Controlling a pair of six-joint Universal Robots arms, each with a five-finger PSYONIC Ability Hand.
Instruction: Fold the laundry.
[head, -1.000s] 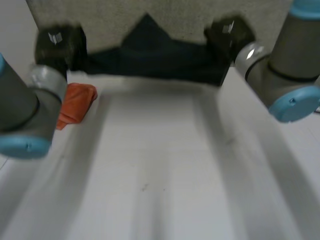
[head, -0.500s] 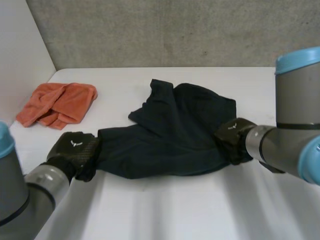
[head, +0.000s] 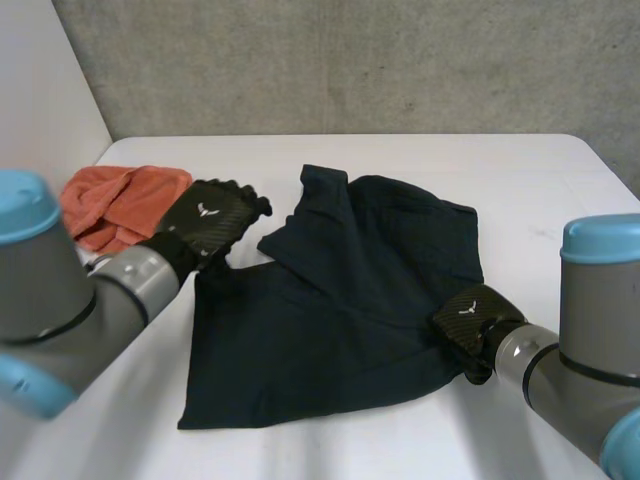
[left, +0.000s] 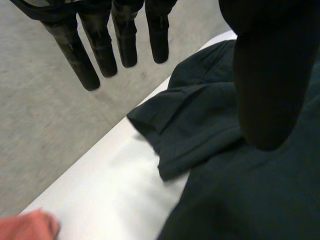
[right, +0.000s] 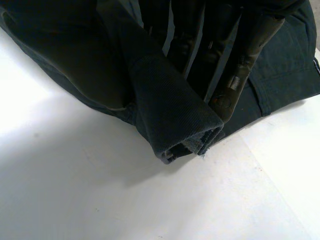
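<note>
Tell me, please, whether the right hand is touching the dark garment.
Touching. The right wrist view shows the right hand pinching the dark garment at its folded edge.

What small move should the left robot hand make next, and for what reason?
Probably lower the left robot hand onto the edge of the dark garment beside it and grasp there. Its fingers are straight and hold nothing, while the right robot hand pinches the opposite edge. The garment lies spread but wrinkled on the table, so both sides likely need holding.

One dark garment (head: 340, 300), one orange cloth (head: 115, 205)
</note>
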